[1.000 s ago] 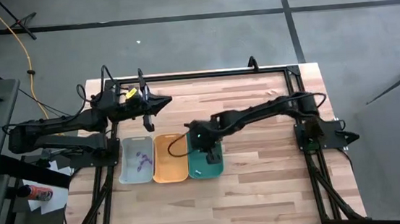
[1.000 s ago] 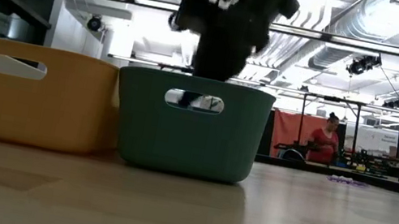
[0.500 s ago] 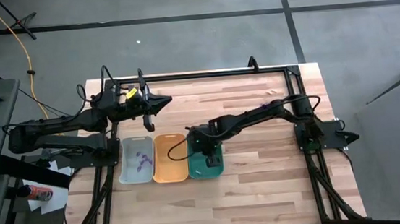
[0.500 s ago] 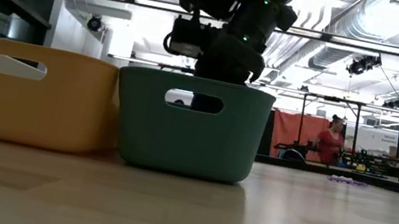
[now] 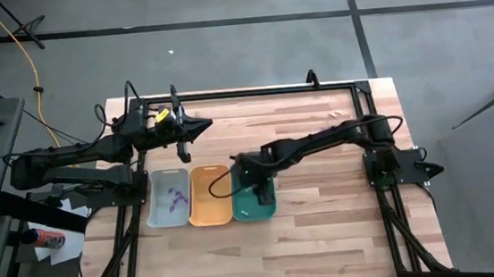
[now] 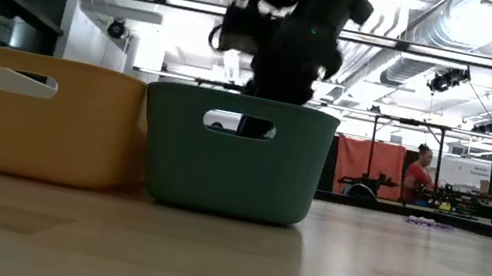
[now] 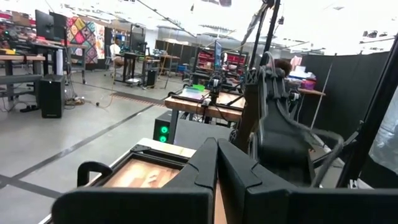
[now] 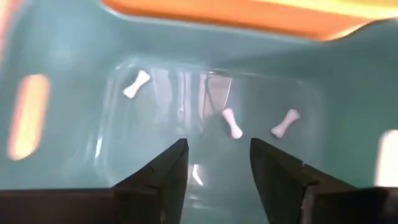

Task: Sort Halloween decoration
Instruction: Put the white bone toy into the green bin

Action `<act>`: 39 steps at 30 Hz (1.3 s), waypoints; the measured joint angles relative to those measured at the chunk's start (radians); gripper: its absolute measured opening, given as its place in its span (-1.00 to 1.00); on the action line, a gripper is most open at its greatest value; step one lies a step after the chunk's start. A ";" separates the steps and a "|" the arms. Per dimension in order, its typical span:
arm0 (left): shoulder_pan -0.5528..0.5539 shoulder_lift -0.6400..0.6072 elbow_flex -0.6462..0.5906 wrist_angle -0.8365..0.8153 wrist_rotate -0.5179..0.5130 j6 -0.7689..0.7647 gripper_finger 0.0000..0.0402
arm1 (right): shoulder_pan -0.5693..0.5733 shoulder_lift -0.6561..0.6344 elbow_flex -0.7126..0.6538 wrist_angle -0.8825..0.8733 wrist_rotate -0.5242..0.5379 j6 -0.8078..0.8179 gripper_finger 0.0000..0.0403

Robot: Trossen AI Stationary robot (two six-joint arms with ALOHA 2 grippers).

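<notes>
My right gripper (image 5: 263, 189) hangs open and empty over the teal tray (image 5: 254, 201), its fingers pointing down into it (image 8: 219, 144). Several small white bone-shaped pieces (image 8: 232, 122) lie on the teal tray's floor. Purple pieces (image 5: 176, 198) lie in the grey tray (image 5: 156, 209). The orange tray (image 5: 209, 200) stands between the two. In the low view the gripper (image 6: 280, 58) reaches down behind the teal tray's rim (image 6: 244, 102). A few purple pieces (image 6: 424, 221) lie on the table farther off. My left gripper (image 5: 204, 122) waits shut at the far left (image 7: 216, 149).
The three trays stand side by side near the table's middle-left. A black frame (image 5: 261, 91) runs along the table's far edge and sides. Bare wood (image 5: 326, 221) lies to the right of and in front of the trays. A person (image 6: 417, 173) shows in the room behind.
My right gripper dipped down toward the teal tray's rim, and is now down inside the tray. The trays have stayed in place.
</notes>
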 joint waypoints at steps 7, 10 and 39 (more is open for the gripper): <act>0.000 0.000 0.000 0.002 0.000 0.000 -1.00 | -0.047 -0.195 -0.030 -0.122 0.029 -0.036 -0.15; 0.000 0.000 0.000 0.001 0.000 0.000 -1.00 | -0.073 -0.316 -0.141 -0.090 0.053 -0.001 -0.15; -0.004 0.000 0.000 -0.023 0.001 -0.045 -1.00 | -0.131 -0.787 -0.615 1.026 0.095 0.169 -0.44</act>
